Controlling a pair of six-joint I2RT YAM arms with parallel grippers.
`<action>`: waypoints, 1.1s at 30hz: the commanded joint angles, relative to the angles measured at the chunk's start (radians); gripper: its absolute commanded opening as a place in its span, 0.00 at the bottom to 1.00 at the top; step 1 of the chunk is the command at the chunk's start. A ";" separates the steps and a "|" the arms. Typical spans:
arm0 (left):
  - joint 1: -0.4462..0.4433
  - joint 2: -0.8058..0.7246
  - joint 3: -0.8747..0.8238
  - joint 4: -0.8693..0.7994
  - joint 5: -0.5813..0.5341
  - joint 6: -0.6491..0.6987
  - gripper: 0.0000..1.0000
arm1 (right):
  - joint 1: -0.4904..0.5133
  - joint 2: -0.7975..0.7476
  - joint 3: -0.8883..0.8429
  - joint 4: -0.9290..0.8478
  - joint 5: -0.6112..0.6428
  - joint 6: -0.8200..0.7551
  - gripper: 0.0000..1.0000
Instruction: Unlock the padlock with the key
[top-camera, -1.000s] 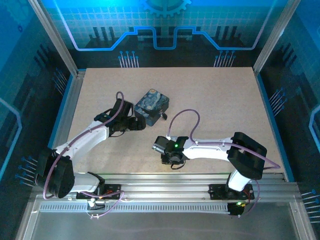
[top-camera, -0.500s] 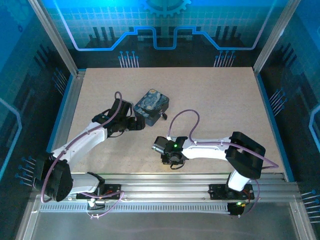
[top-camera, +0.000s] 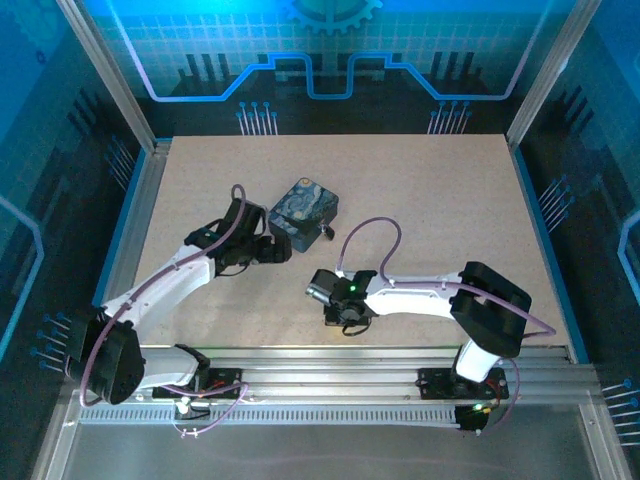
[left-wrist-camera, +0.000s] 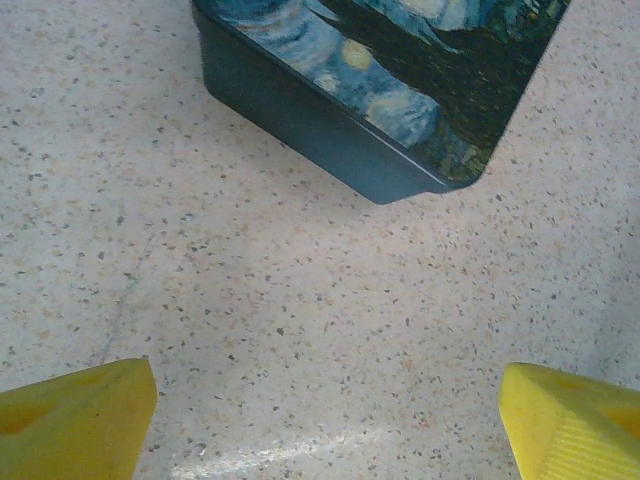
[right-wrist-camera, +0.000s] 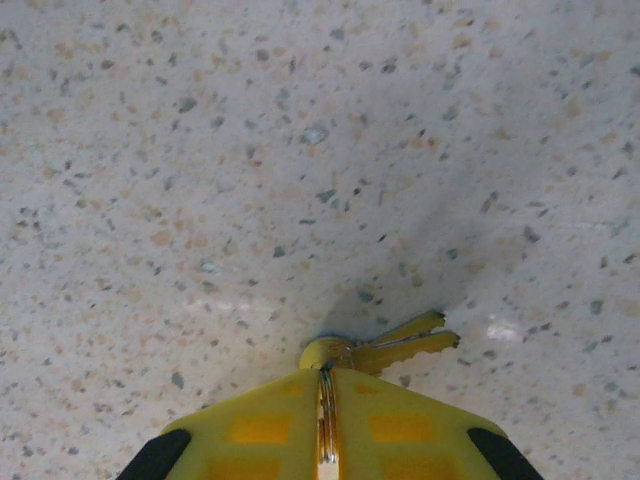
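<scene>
Right pincer (right-wrist-camera: 325, 388) is pressed together, pinching the ring of the key (right-wrist-camera: 405, 345). Two thin pale blades stick out past the yellow fingertips (right-wrist-camera: 400, 425), low over the speckled bench (right-wrist-camera: 200, 150). From above, that pincer sits on the arm-base side of the tin (top-camera: 303, 212), clear of it. The padlock (top-camera: 323, 232) is a small dark bit against the tin's right side, too small to read detail. Left pincer (left-wrist-camera: 320, 420) is spread wide just left of the tin. The tin's near corner is ahead between the fingers, not touching, and nothing is held.
</scene>
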 joint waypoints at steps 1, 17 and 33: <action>-0.027 -0.014 0.019 -0.025 0.029 -0.009 0.90 | -0.024 -0.026 -0.017 -0.027 0.026 -0.068 0.11; -0.040 -0.022 0.044 -0.019 0.071 -0.033 0.89 | -0.203 -0.204 -0.151 -0.072 0.021 -0.316 0.15; -0.046 0.023 0.084 -0.013 0.083 -0.034 0.89 | -0.275 -0.335 -0.244 -0.027 -0.069 -0.209 0.46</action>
